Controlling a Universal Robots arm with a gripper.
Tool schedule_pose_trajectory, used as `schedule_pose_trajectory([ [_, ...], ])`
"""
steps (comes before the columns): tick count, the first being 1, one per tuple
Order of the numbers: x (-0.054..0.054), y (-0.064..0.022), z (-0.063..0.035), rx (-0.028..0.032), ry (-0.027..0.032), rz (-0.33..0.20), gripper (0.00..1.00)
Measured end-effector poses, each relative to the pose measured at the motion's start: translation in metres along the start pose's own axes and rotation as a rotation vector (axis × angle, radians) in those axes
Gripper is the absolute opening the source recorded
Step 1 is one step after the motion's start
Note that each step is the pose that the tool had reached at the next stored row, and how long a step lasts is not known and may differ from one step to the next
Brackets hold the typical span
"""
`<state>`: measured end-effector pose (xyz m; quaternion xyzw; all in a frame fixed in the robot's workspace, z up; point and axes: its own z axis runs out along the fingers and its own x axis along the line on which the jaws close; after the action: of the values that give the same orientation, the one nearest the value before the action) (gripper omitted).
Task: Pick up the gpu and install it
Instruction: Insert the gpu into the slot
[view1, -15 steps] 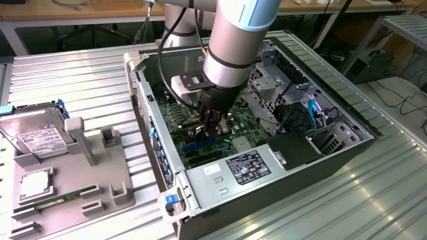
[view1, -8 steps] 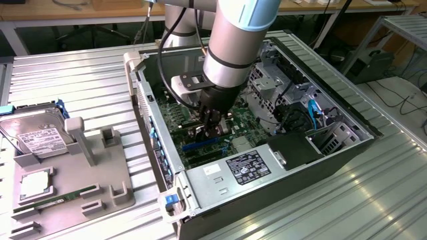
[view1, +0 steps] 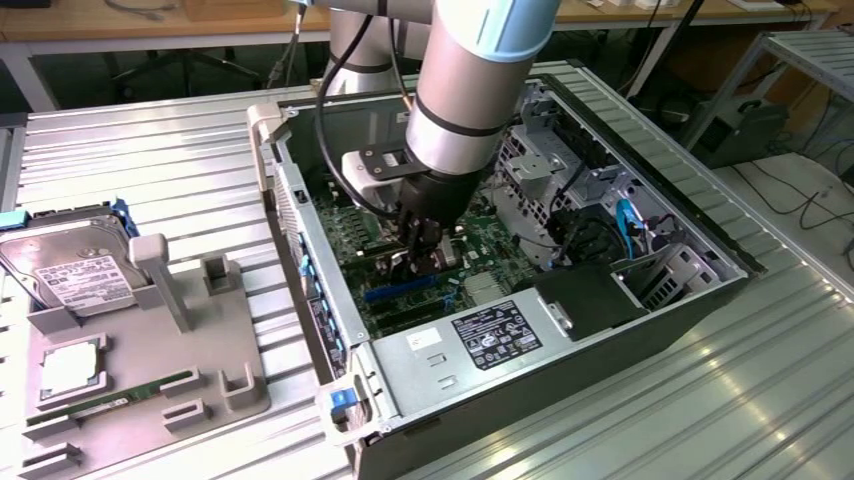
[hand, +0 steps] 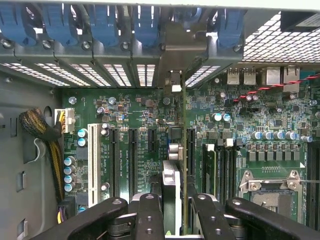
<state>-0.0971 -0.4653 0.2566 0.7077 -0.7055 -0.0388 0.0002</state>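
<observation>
My gripper reaches down inside the open computer case, just above the motherboard. In the wrist view its black fingers are shut on the gpu, a thin card seen edge-on between them. The card stands upright over the board, beside the black expansion slots. Its metal bracket end reaches the case's rear slot openings. Whether the card's edge sits in a slot is hidden. From the exterior view the gpu shows as a small dark piece beside the fingers.
A grey fixture on the exterior view's left carries a hard drive, a processor and a green memory stick. The power supply fills the case's near end. Blue slot latches line the rear wall, and a cable bundle hangs at the side.
</observation>
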Motion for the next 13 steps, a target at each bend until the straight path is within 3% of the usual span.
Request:
schedule_pose_trajectory([
  [13,0.0006,-0.0005,0.0094,-0.0056,0.0001,0.0,0.28],
])
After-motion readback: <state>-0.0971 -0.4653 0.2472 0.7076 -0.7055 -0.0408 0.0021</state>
